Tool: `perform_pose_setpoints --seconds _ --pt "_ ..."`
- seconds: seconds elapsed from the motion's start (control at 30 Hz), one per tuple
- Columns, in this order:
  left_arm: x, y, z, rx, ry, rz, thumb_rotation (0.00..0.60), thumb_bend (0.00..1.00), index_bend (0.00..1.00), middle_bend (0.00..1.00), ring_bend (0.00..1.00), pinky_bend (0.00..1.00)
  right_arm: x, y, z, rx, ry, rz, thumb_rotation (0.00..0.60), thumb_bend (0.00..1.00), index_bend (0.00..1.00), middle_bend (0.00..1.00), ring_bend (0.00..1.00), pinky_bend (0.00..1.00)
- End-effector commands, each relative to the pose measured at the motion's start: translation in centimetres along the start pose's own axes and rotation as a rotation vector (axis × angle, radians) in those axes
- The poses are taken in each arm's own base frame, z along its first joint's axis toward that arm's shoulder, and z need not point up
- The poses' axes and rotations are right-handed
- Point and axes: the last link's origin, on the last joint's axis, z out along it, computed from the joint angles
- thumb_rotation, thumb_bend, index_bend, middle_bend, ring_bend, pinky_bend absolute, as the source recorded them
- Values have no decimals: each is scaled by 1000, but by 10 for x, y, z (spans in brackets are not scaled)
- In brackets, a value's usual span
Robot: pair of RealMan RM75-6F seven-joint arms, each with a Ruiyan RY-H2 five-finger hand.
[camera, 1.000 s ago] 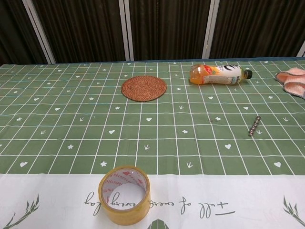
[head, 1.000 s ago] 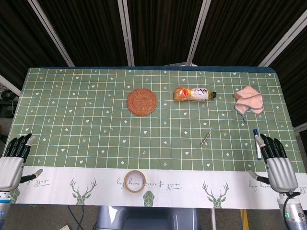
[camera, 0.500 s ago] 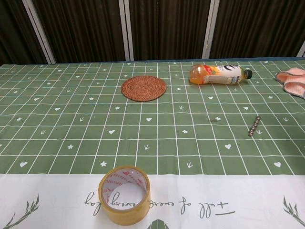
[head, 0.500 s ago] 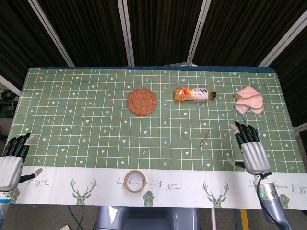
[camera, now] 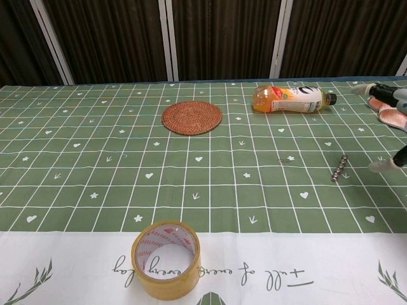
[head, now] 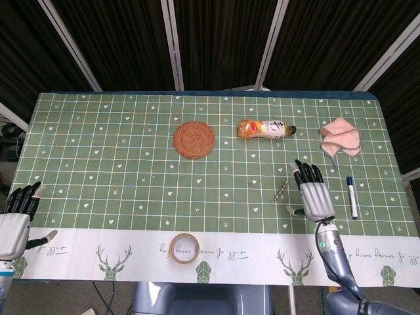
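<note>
Green checked table (head: 118, 164), right hand (head: 314, 197) flat, fingers spread, beside metal screw (head: 281, 190)

Your right robot hand (head: 314, 197) has a smooth, silvery metal-look shell with dark matt fingers (head: 306, 173), and the small screw (head: 281, 190) just left of it looks like dull metal. The counter (head: 118, 164) wears a smooth, faintly sheened printed cover, the coaster (head: 194, 140) is rough woven fibre, and the cloth (head: 340, 137) is soft and matt. You can see glossy plastic on the bottle (head: 264, 128), tape (camera: 166, 259) and pen (head: 352, 197).
</note>
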Motion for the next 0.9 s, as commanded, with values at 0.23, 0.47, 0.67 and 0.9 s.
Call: perform_pose_setpoints --seconds 0.23,0.47,0.67,0.9 --pt "-1 -1 1 8 -7 -3 600 64 0 0 0 0 -21 -13 17 -30 -33 19 600 12 0 0 0 0" --pt "0 -1 1 10 -10 -9 600 64 0 0 0 0 -34 -19 29 -25 -50 2 600 18 0 0 0 0" --pt "-1 -3 2 20 -19 -18 600 65 0 0 0 0 -41 -14 37 -36 -61 -15 600 27 0 0 0 0" --pt "0 -2 1 15 -22 -24 600 64 0 0 0 0 -49 -5 41 -63 -77 -23 600 85 0 0 0 0"
